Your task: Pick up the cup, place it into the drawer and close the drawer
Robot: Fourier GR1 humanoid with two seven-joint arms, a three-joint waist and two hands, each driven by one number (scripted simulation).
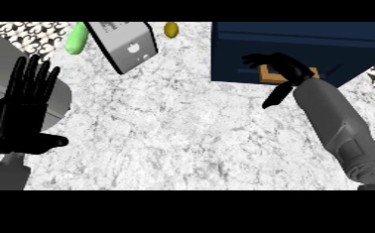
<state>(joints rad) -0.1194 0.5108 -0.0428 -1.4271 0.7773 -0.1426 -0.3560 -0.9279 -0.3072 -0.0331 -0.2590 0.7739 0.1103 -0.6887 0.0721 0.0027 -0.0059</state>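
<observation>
1. Right hand [287, 69] over the dark blue drawer [293, 41] at the view's upper right, grey forearm coming in from the lower right edge.
2. Fingers [256, 58] of that hand apart and only lightly bent, reaching toward the view's left. Thumb hanging down over the drawer's front edge, well apart from them. Clamped on nothing visible.
3. Drawer handle [268, 74], tan, directly beneath the right palm and within the drawer's dark outline. Only small parts showing either side of the hand. Cannot tell whether touching the palm.
4. Left hand [26, 110] resting at the view's left edge, flat, fingers straight, spread apart and pointing up, thumb out to the side.
5. Grey block [62, 95] partly hidden behind the left hand.
6. On the white marbled tabletop [183, 128], along the far edge and well apart from the drawer: green elongated vegetable [75, 41], just beside it a tilted grey carton [132, 46], then a small yellow fruit [170, 29] near the carton's right side.
</observation>
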